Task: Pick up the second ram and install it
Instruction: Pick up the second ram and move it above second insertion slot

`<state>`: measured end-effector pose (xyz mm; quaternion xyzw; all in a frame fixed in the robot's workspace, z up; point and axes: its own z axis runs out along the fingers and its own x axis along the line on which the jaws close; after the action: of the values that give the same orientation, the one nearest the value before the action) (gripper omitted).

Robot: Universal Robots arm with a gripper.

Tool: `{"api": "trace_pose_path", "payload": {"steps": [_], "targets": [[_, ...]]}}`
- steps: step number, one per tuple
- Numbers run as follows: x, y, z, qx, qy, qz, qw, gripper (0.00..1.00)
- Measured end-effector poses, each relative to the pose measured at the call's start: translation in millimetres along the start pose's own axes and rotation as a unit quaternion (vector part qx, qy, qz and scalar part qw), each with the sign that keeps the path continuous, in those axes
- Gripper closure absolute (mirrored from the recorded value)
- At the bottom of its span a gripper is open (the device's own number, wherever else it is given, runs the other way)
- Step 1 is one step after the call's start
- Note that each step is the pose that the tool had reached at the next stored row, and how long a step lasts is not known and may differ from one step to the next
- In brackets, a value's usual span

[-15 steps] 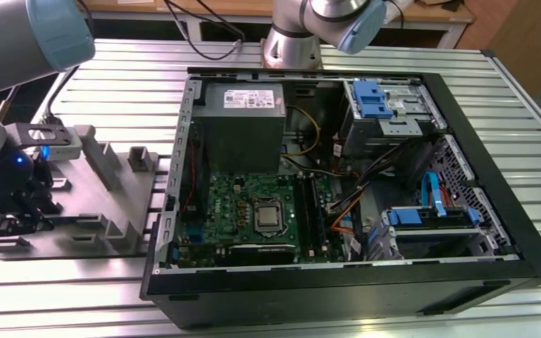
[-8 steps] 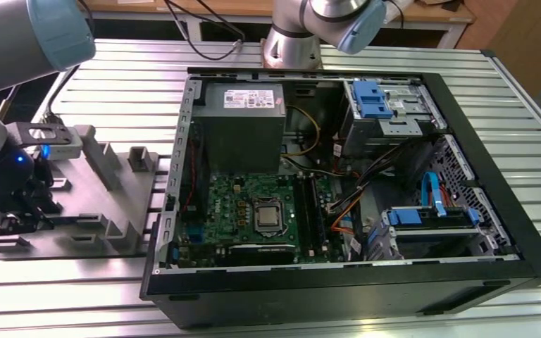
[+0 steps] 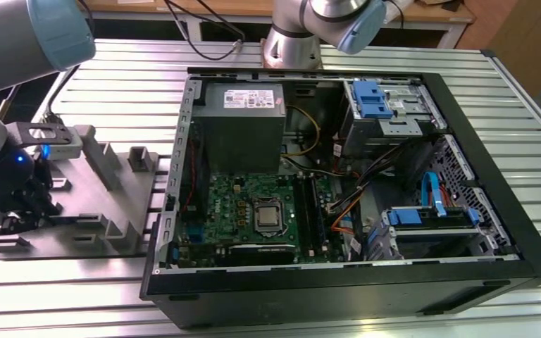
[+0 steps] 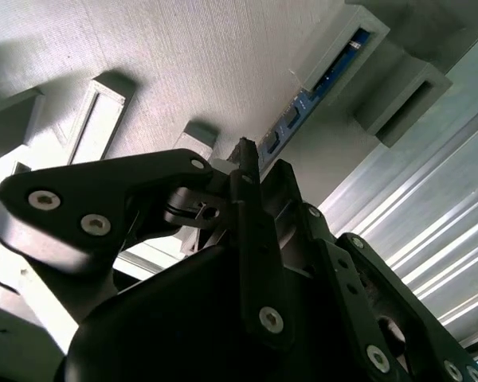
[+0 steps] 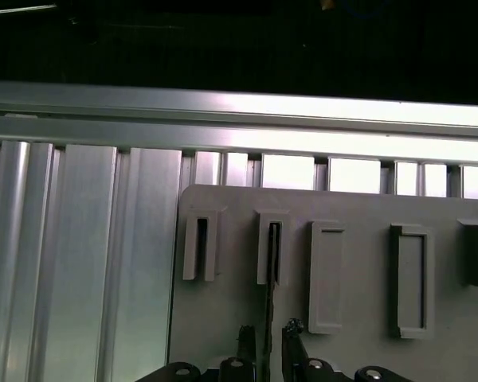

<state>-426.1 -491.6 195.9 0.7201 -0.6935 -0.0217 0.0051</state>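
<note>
slatted aluminium bench [image 3: 64, 289], grey fixture [image 3: 110, 183] at 9 o'clock of the case [image 3: 327, 296], exterior view. second ram [image 5: 269, 270] is straddled by the mostly shut gripper [image 5: 268, 334]; best centred, then clamped squarely.

The hand [image 5: 268, 341] was cut off at the picture's edge in the first wrist view. Of the second ram [image 4: 301, 105], the end nearest the hand was hidden behind it in the second wrist view.
</note>
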Motion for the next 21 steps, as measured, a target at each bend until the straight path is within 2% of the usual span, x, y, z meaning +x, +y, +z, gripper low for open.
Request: {"api": "trace_pose_path", "payload": {"steps": [21], "targets": [[-0.1, 0.1, -3.0, 0.0, -0.0008, 0.0, 1.0, 0.74]]}}
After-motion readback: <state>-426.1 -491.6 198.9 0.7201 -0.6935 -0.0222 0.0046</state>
